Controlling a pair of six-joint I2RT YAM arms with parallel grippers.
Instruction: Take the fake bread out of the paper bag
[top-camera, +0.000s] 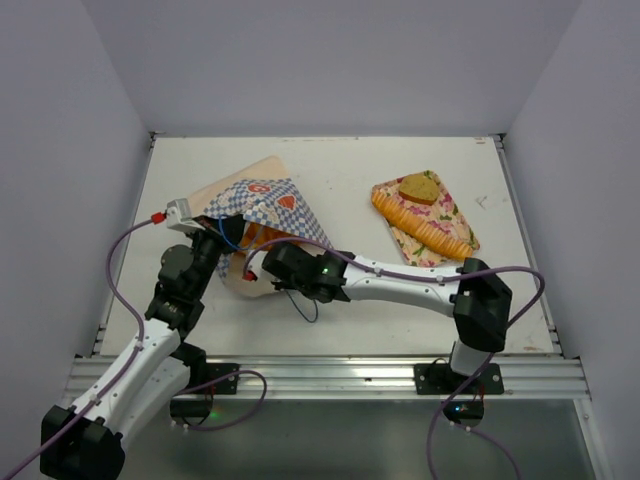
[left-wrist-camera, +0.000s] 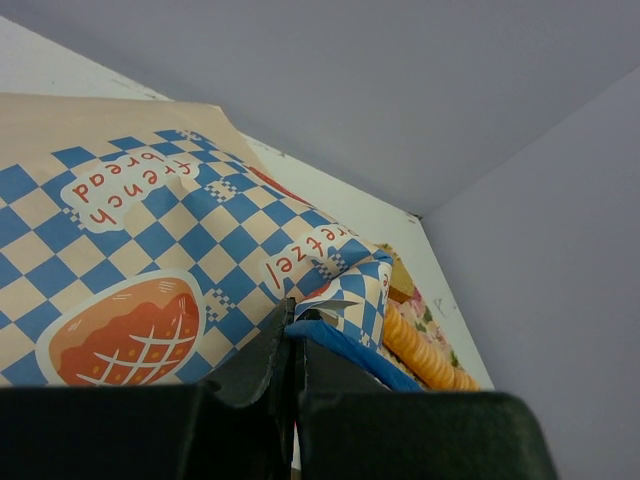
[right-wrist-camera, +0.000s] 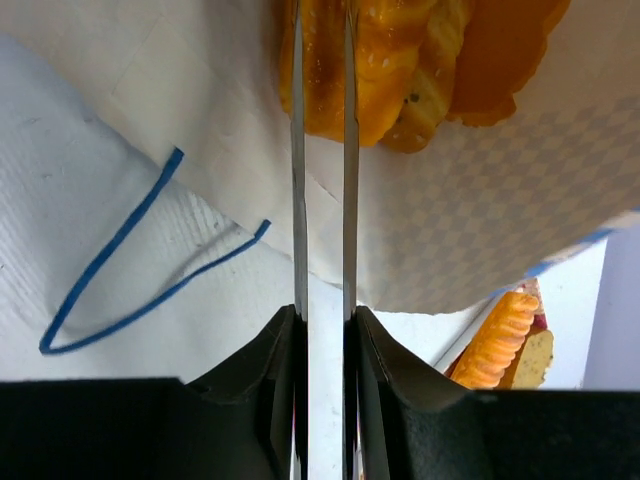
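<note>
Closest to the right wrist camera, the right hand (right-wrist-camera: 323, 20) is seen with its two thin fingers drawn nearly together, only a narrow slot left between them. The tips are pushed into the mouth of the paper bag (right-wrist-camera: 480, 200), where glossy orange fake bread (right-wrist-camera: 400, 60) is bunched; one piece lies in the slot, but whether it is truly pinched cannot be told. A blue cord handle (right-wrist-camera: 130, 260) is draped loose over the table beside the fingers.

The left hand (left-wrist-camera: 292, 335) is pressed together, apparently on the bag's edge, so that the mouth is held up off the table (top-camera: 350, 180).

A long ridged loaf (top-camera: 425, 225) and a tan piece (top-camera: 418, 188) are already laid on the floral tray (top-camera: 455, 212), well apart from the bag. The step in hand is judged to be the grasp on another piece inside. Next, a firm hold must be confirmed and the piece drawn straight back out, with the paper and the cord kept from being dragged along.
</note>
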